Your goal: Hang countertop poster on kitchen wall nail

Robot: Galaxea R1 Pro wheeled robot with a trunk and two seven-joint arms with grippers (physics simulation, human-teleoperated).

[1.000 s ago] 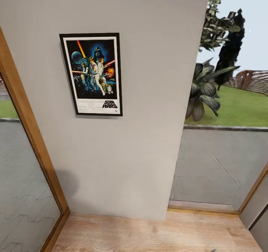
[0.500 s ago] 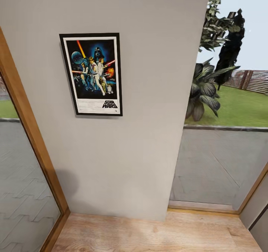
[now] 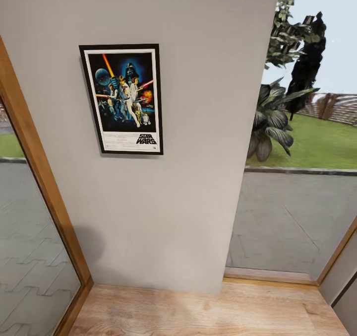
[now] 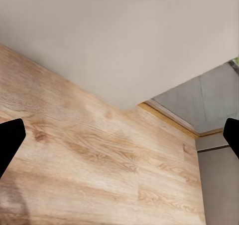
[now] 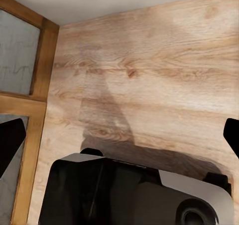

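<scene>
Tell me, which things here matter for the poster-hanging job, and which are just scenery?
Job:
- poster, already on the grey wall
- left gripper, open, empty
- right gripper, open, empty

Scenery:
- wooden floor
- leafy plant outside
- wooden door frame

poster (image 3: 123, 99): thin matt black frame, smooth white border, printed paper-like face in saturated colours
wall (image 3: 198, 127): flat matt grey, smooth plaster look, no sheen
floor (image 3: 208, 313): pale wood planks, visible grain and knots, satin finish
door frame (image 3: 44, 187): warm brown wood, smooth
left gripper (image 4: 119, 137): fingertips plain matt black
robot base (image 5: 134, 195): glossy white shell over dark smooth panels
</scene>
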